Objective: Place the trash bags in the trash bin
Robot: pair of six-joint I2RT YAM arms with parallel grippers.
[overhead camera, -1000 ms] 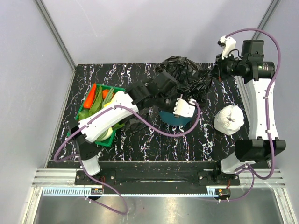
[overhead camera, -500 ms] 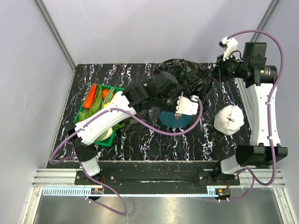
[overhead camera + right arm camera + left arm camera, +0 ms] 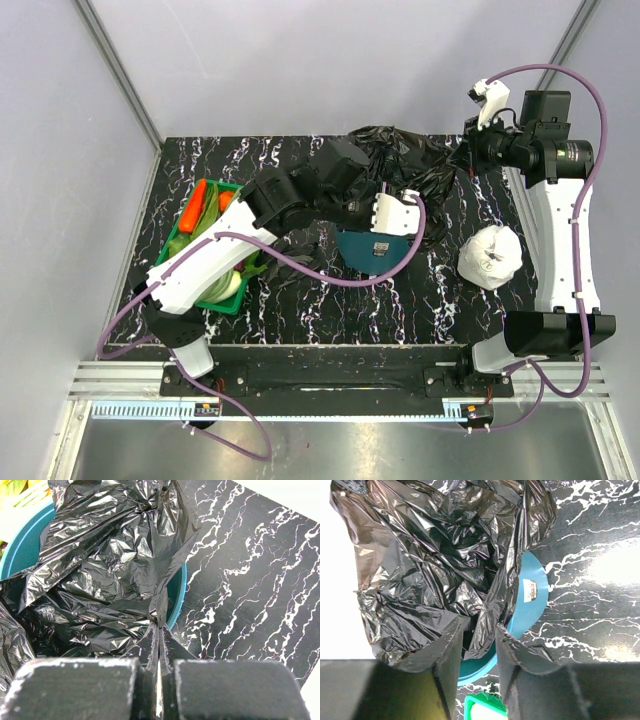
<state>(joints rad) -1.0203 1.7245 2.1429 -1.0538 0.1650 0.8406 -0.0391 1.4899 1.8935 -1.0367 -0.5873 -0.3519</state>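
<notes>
My right pincer (image 3: 159,627) clamps the trash bag (image 3: 100,565) draped in the trash bin (image 3: 177,595); my left pincer (image 3: 478,630) stands parted around film.

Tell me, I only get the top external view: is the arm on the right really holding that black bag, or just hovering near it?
Observer: Holding it. The right wrist view shows the right end effector shut, pinching a fold of the black trash bag.
Operator: Is any of the bag in the bin? The other arm blocks my view.
Observer: Yes. From that wrist, the film sags inside the teal trash bin and covers most of its opening.
Operator: And the other arm?
Observer: Its wrist view shows the left end effector open, with bag film hanging in the gap.
</notes>
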